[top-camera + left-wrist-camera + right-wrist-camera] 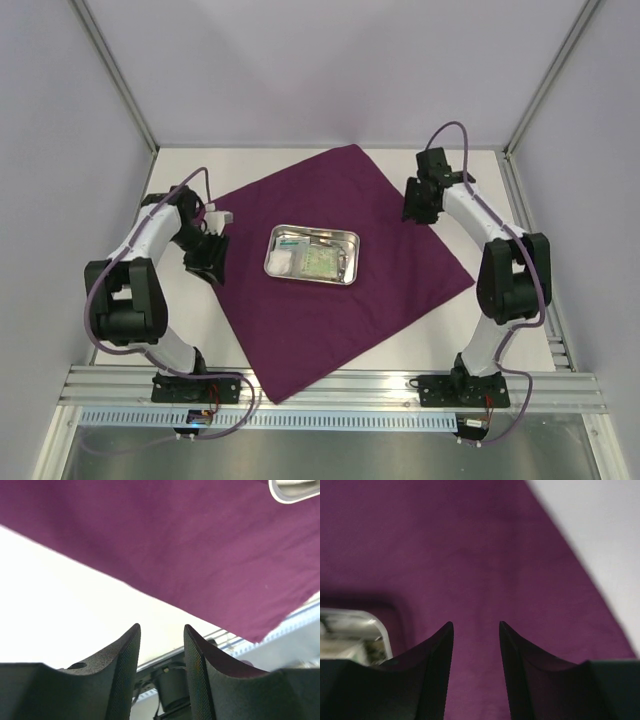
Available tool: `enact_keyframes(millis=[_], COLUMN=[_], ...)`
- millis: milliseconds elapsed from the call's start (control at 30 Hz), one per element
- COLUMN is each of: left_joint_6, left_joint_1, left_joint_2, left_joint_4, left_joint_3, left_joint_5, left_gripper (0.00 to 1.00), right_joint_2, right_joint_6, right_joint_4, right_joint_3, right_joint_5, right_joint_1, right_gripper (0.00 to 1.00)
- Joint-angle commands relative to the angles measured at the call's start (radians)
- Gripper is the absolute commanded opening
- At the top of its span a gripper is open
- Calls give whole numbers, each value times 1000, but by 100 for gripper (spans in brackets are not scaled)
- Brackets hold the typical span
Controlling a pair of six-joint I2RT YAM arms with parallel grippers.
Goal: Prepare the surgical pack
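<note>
Top external view: on the left, the left gripper hangs low at the left corner of the deep-purple fabric sheet. In the left wrist view its two dark fingers stand apart with nothing between them. White table lies beyond their tips, and the sheet's edge runs slantwise further off.

The sheet lies flat on the table, turned like a diamond, with its near corner reaching the metal rail at the front. At the sheet's middle sits the small steel tray, holding white gauze pads and clear packets. Any finer items inside are too small to tell.

On the right, the right gripper hovers over the sheet close to its far right edge. In the right wrist view its jaws are released, with fingers parted over bare purple fabric and gripping nothing. A corner of the tray shows at the left of that view.
</note>
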Motion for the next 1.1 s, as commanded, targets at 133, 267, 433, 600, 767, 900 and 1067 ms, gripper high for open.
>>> enact_keyframes(millis=[133, 267, 433, 600, 767, 900, 1067], left_joint_6=[-13, -26, -33, -30, -26, -24, -21], left_joint_1=[15, 15, 16, 15, 16, 15, 15], left_joint_2=[-54, -78, -109, -124, -140, -140, -147], left_joint_4=[43, 69, 87, 92, 103, 109, 112], left_joint_3=[19, -12, -30, -41, -51, -61, -65], left_joint_5=[-59, -44, -33, -22, -27, -22, -14], left_gripper=[49, 49, 49, 49, 49, 49, 49], right_joint_2=[-78, -73, -41, -27, -61, -70, -126], right_joint_6=[184, 224, 280, 329, 346, 362, 376], right_joint_4=[236, 266, 303, 323, 316, 313, 308], right_joint_3=[-196, -207, -233, -277, -306, -322, -345], right_joint_5=[-295, -282, -270, -209, -141, -120, -106], right_joint_1=[199, 259, 302, 310, 339, 362, 378], right_gripper=[44, 43, 38, 29, 25, 20, 21])
